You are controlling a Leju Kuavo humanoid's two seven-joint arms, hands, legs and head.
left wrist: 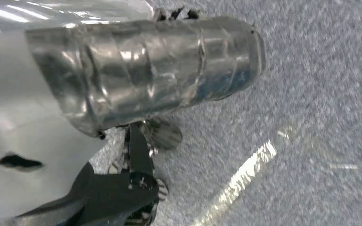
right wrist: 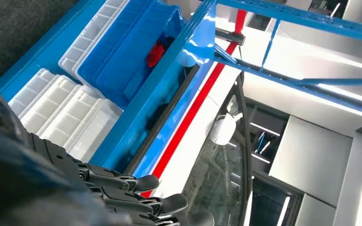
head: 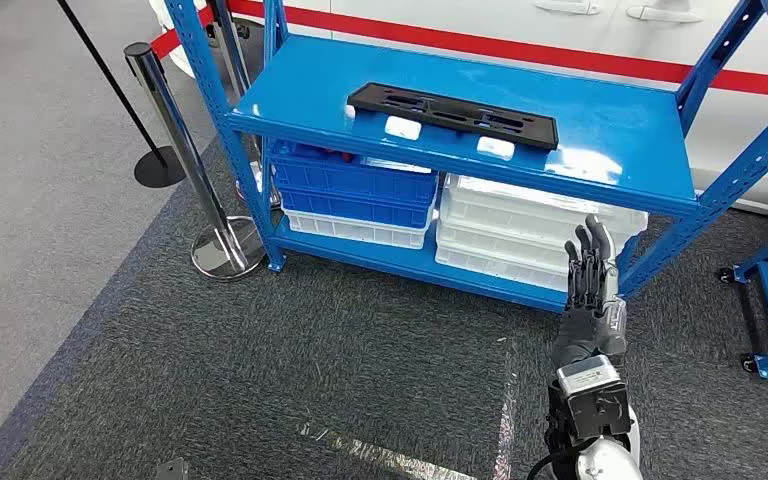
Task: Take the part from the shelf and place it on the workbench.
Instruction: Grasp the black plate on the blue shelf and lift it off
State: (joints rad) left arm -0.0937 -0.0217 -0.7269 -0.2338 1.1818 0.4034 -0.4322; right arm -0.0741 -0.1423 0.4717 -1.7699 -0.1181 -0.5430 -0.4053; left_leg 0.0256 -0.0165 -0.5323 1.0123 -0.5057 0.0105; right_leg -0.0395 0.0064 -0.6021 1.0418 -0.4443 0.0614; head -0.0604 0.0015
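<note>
Writing-wise nothing here is legible, the small white label on the right wrist housing is too tiny to read. So, materials: the shelf (head: 600, 110) is glossy blue painted metal, boards reflecting the lights, with slotted upright posts. The part (head: 453, 113) lies flat on the top board near its front edge, a long flat black plastic panel with rectangular cutouts and what look like two small white blocks (head: 402, 128) along its near side, though I can't say if they're attached to it. Below it on the lower board sit stacked blue plastic crates (head: 355, 185) on the left with white crates (head: 515, 240) beside them on the right, the white ones ribbed into a grid; something red shows inside a blue crate in the right wrist view. The right hand (head: 588, 268) is raised in front of the shelf at the level of the white crates, below the top board and off to the right of the part, dark fingers (right wrist: 136, 182) straight and a bit apart, holding nothing. Can't tell what the left hand is doing, its wrist view shows speckled grey carpet (left wrist: 311, 84) with a strip of shiny tape (left wrist: 245, 174). Chrome stanchion posts (head: 175, 130) stand left of the shelf on round bases.
</note>
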